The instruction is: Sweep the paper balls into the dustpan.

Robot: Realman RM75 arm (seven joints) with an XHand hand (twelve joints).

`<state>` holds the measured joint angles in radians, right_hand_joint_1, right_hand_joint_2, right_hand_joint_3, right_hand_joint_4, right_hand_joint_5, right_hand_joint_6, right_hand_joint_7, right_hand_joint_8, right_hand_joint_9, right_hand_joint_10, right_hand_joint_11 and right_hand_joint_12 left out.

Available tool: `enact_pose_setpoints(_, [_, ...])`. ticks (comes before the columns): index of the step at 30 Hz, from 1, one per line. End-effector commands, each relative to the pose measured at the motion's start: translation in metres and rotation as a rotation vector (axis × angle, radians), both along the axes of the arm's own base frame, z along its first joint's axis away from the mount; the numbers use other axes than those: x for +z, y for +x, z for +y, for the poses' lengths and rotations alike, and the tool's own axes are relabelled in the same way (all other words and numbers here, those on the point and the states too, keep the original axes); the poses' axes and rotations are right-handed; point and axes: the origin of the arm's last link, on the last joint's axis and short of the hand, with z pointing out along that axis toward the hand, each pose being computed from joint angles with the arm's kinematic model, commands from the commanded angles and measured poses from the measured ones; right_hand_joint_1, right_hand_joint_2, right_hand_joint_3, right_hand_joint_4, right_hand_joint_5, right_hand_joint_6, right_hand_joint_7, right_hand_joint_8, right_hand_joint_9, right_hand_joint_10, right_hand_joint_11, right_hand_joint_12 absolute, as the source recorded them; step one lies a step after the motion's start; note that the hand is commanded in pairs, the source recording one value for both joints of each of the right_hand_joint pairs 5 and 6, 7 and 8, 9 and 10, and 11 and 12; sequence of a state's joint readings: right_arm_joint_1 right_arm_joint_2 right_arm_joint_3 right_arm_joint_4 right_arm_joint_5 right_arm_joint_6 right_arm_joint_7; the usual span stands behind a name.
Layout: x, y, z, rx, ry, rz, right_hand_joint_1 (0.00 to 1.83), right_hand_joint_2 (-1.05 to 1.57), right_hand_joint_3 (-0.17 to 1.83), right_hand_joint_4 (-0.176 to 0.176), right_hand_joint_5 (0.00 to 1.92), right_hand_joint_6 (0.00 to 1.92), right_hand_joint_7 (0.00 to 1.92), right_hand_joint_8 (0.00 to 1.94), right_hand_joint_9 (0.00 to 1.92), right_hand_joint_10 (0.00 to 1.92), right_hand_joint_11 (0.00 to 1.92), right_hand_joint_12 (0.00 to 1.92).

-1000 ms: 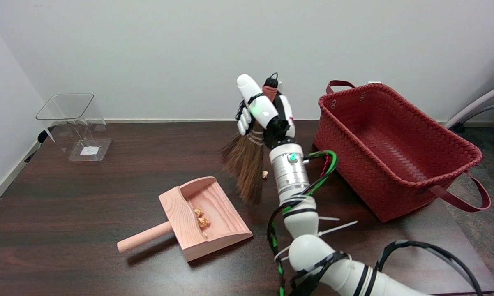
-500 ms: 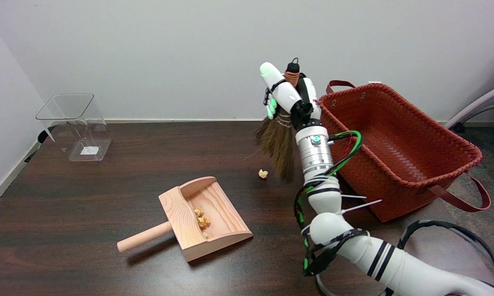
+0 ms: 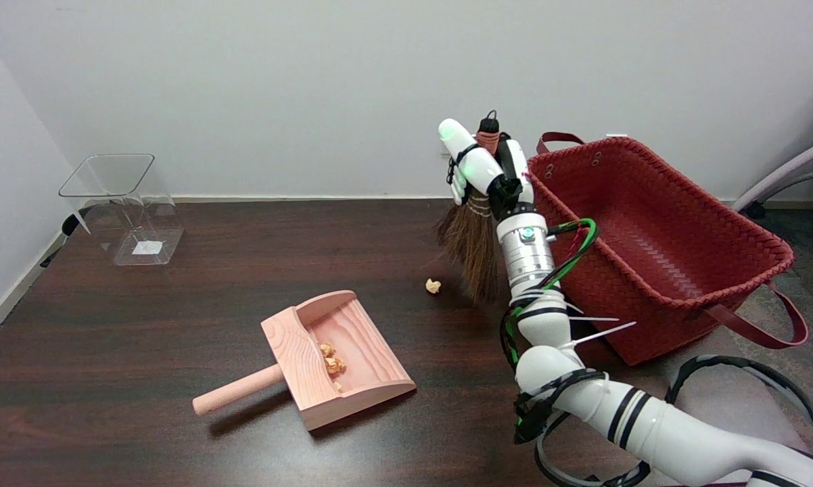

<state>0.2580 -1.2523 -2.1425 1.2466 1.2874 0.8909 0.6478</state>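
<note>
Since a second ago right hand (image 3: 482, 170), fingers wrapped round broom (image 3: 473, 245), swung right behind last loose paper ball (image 3: 433, 286), mid-table right and far of dustpan (image 3: 291, 352); several balls (image 3: 331, 365) already inside, one left.

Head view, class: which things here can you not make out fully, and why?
- Paper balls in the dustpan: too small to count.
- Broom: its handle is wrapped by the right hand; whether the bristle tips touch the table is unclear.
- Red basket: near-left side hidden behind the arm.
- Loose paper ball: too small for detail.
</note>
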Motion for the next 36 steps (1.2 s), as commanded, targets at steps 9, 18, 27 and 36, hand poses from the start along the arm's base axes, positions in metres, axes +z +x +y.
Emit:
enact_pose_setpoints(9, [-0.045, -0.048, -0.002, -0.085, 0.150, -0.087, 0.70, 1.57, -0.17, 0.000, 1.92, 1.92, 1.92, 1.92, 1.92, 1.92, 1.92, 1.92])
enact_pose_setpoints(18, [-0.064, -0.028, 0.007, -0.032, 0.211, -0.148, 0.72, 1.57, -0.17, 0.000, 1.92, 1.92, 1.92, 1.92, 1.92, 1.92, 1.92, 1.92])
enact_pose_setpoints(27, [-0.091, -0.016, 0.020, -0.050, 0.317, -0.257, 0.74, 1.57, -0.17, 0.000, 1.92, 1.92, 1.92, 1.92, 1.92, 1.92, 1.92, 1.92])
enact_pose_setpoints(36, [-0.130, -0.048, 0.040, -0.210, 0.388, -0.462, 0.72, 1.57, -0.17, 0.000, 1.92, 1.92, 1.92, 1.92, 1.92, 1.92, 1.92, 1.92])
